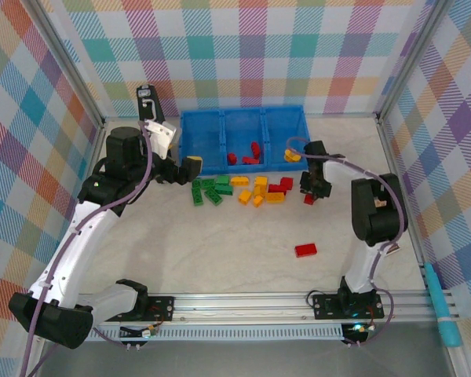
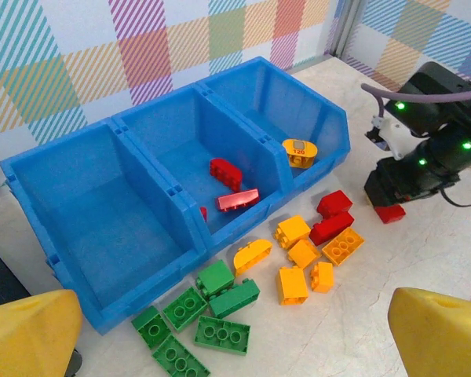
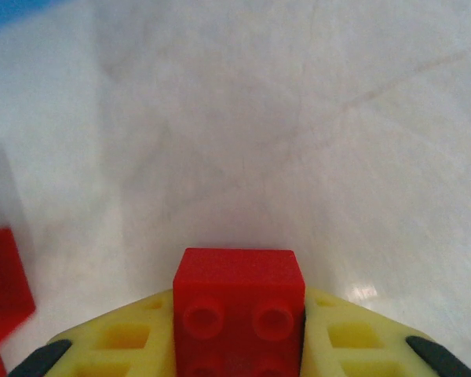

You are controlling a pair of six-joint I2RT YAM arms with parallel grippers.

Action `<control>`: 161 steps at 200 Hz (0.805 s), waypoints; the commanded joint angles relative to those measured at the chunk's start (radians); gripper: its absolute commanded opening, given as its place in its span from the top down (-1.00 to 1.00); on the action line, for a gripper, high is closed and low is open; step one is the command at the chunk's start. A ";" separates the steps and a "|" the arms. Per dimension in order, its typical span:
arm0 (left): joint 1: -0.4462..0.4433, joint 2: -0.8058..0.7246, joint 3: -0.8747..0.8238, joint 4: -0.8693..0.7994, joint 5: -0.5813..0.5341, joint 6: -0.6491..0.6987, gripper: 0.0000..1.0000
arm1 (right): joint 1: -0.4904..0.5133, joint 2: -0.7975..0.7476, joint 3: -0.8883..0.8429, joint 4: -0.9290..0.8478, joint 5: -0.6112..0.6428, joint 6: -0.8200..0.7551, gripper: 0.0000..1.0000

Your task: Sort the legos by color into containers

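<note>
Top view: right gripper (image 1: 312, 191) is low over the table, just right of the loose bricks (image 1: 243, 190), with a red brick (image 1: 309, 199) at its tips and the blue tray (image 1: 243, 118) behind. Left wrist view: left gripper (image 2: 235, 342) jaws stand wide apart above the green bricks (image 2: 220, 334); the red brick (image 2: 390, 213) sits under the right gripper (image 2: 392, 198). Right wrist view: the red brick (image 3: 239, 310) is clamped between both yellow fingers (image 3: 353, 342), studs facing the camera.

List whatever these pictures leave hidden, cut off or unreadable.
- Right wrist view: red brick between the fingers, lower part cut by the bottom edge.
- Left wrist view: third red piece in the middle compartment, mostly behind the tray front wall.
- Left wrist view: label on the orange piece, too small to read.
</note>
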 commanded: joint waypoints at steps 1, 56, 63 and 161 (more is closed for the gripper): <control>-0.001 -0.006 -0.008 0.026 0.000 0.004 -1.00 | 0.009 -0.133 -0.014 0.034 -0.016 -0.106 0.39; -0.001 -0.009 -0.007 0.022 -0.005 0.005 -1.00 | 0.114 -0.247 0.151 0.117 -0.063 -0.379 0.31; -0.001 -0.011 -0.007 0.021 -0.006 0.005 -1.00 | 0.135 -0.244 0.174 0.141 -0.050 -0.406 0.31; -0.001 -0.017 -0.013 0.018 -0.023 0.022 -1.00 | 0.295 0.078 0.513 0.422 0.006 -0.617 0.27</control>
